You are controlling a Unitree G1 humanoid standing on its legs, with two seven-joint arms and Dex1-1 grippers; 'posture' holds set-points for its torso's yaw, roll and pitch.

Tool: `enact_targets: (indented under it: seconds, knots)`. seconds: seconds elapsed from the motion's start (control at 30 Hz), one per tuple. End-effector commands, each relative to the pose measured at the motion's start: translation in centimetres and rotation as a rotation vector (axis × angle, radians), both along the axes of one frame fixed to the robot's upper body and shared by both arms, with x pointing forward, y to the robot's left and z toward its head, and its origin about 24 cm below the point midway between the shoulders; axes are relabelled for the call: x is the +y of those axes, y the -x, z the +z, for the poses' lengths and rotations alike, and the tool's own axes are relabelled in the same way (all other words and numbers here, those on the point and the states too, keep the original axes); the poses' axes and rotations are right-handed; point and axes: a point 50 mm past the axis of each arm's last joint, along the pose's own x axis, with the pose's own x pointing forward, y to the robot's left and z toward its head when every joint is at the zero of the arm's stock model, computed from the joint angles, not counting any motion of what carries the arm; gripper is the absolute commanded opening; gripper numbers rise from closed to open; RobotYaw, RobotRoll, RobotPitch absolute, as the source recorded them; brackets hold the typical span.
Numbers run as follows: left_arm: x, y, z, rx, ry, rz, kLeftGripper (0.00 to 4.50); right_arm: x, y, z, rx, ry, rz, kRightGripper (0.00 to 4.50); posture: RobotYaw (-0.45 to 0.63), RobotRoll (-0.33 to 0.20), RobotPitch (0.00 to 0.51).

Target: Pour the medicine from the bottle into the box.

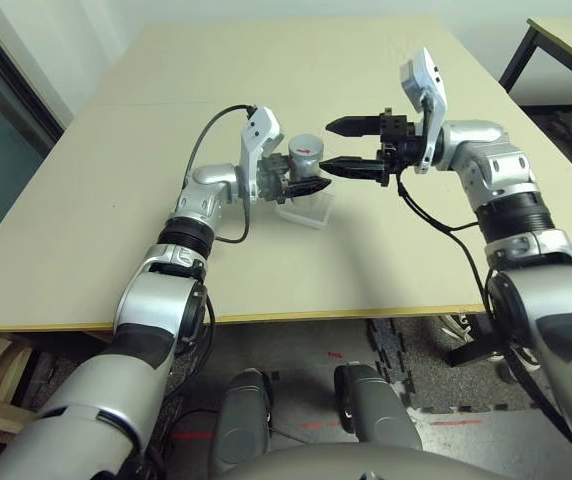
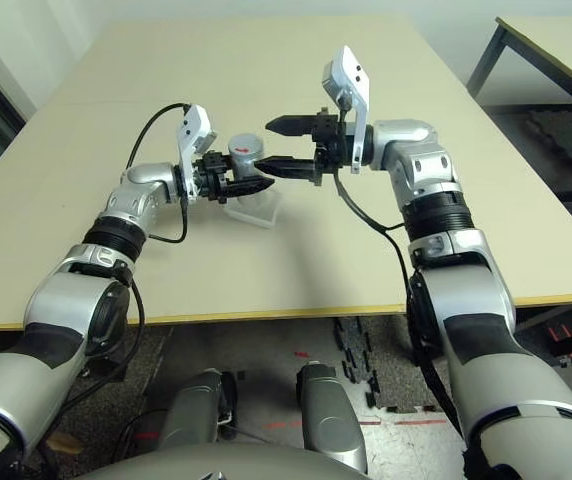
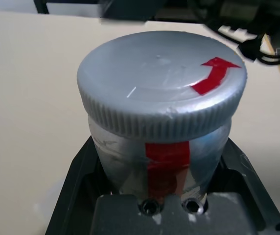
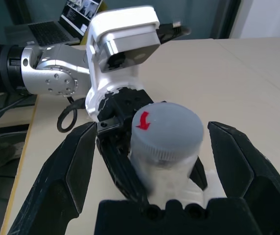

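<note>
Both arms reach forward and angle inward until the end effectors face each other. The left end effector (image 1: 301, 186) is clamped on the bottle (image 1: 304, 155), its wrist turned so the fingers point toward the right arm. The right end effector (image 1: 338, 146) has its fingers spread wide apart, level with the bottle's cap.

One small silvery-grey cylindrical bottle (image 1: 302, 160) with a red vertical stripe, at centre frame in the head views. One ribbed round grey cap (image 3: 162, 90) marked with a red arrow, seated on it. One shallow square tray of clear plastic (image 1: 306, 211), just below the bottle in the frame. Two black two-fingered grippers: the left gripper (image 1: 306, 185) at centre, the right gripper (image 1: 336, 146) just right of centre. One broad beige table (image 1: 86, 200). One second table (image 1: 566, 45), upper right corner.
</note>
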Motion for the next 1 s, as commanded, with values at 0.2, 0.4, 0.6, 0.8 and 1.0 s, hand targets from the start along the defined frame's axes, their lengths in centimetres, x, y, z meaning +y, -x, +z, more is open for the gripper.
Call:
enact_targets:
  seconds: [0.2,0.4,0.6,0.8,1.0]
  knots:
    - [-0.8,0.2,0.7,-0.018,-0.002,-0.041,2.68,0.7,-0.6,-0.3,0.008,0.009,0.003,4.5,-0.2,0.0,0.042]
    - [-0.9,0.3,0.4,-0.011,0.0,-0.05,2.68,0.9,-0.9,-0.3,0.018,-0.002,-0.005,4.5,-0.2,0.0,0.044]
    - [-1.0,0.4,0.3,-0.005,0.001,-0.054,2.68,1.1,-1.1,-0.3,0.018,-0.01,-0.008,4.5,-0.2,0.0,0.046]
    - [-1.0,0.5,0.1,0.001,-0.003,-0.051,2.68,1.4,-1.1,-0.3,0.02,-0.017,-0.005,4.5,-0.2,0.0,0.046]
    - [-1.0,0.5,0.0,0.004,-0.003,-0.05,2.68,1.4,-1.1,-0.3,0.025,-0.019,-0.002,4.12,-0.2,0.0,0.049]
